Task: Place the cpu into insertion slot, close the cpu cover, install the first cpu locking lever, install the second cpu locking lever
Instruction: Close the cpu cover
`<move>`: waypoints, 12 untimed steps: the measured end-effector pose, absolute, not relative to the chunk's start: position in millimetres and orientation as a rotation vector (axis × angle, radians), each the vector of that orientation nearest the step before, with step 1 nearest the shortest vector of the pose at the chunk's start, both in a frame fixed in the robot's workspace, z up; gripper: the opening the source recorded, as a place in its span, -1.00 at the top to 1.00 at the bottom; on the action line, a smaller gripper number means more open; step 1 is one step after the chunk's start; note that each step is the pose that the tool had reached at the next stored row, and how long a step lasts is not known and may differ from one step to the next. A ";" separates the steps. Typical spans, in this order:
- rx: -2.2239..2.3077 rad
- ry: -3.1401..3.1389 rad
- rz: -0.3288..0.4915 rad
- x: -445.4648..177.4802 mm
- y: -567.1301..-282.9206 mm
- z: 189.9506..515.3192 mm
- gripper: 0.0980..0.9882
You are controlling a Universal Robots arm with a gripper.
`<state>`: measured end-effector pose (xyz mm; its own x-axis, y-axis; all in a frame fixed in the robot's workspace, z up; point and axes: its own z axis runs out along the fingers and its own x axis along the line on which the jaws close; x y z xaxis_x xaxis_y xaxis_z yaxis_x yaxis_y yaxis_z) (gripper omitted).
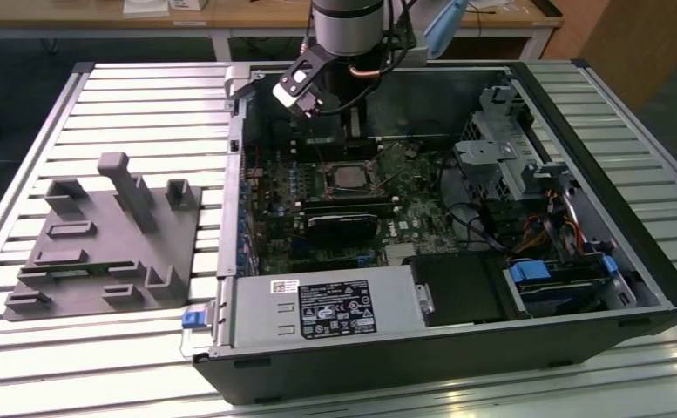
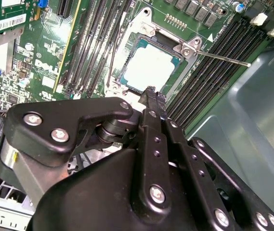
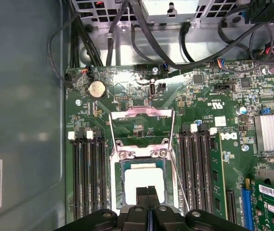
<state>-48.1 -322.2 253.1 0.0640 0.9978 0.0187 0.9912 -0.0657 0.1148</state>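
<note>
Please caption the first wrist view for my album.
Shut black pincer over pale silver square cpu seated in dark metal-rimmed socket.

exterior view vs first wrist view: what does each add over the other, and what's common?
Exterior view adds: the grey fixture block on the slatted table, at the exterior view's left of the open case, plus the labelled power supply.

First wrist view adds: the cpu cover raised open, a coin cell on the board, and the shut fingers at the cpu's edge.

Shared: the cpu seated in the insertion slot on the green motherboard.
</note>
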 end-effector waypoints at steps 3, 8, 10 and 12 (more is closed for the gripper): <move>2.238 2.097 0.142 -48.1 -322.2 253.2 0.98; 2.238 2.097 0.142 -48.1 -322.2 253.4 0.98; 2.238 2.097 0.141 -48.1 -322.2 255.5 0.98; 2.238 2.097 0.142 -48.1 -322.2 258.4 0.98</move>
<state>-48.1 -322.2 258.4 0.0640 0.9978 0.0185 0.9912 -0.0657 0.1148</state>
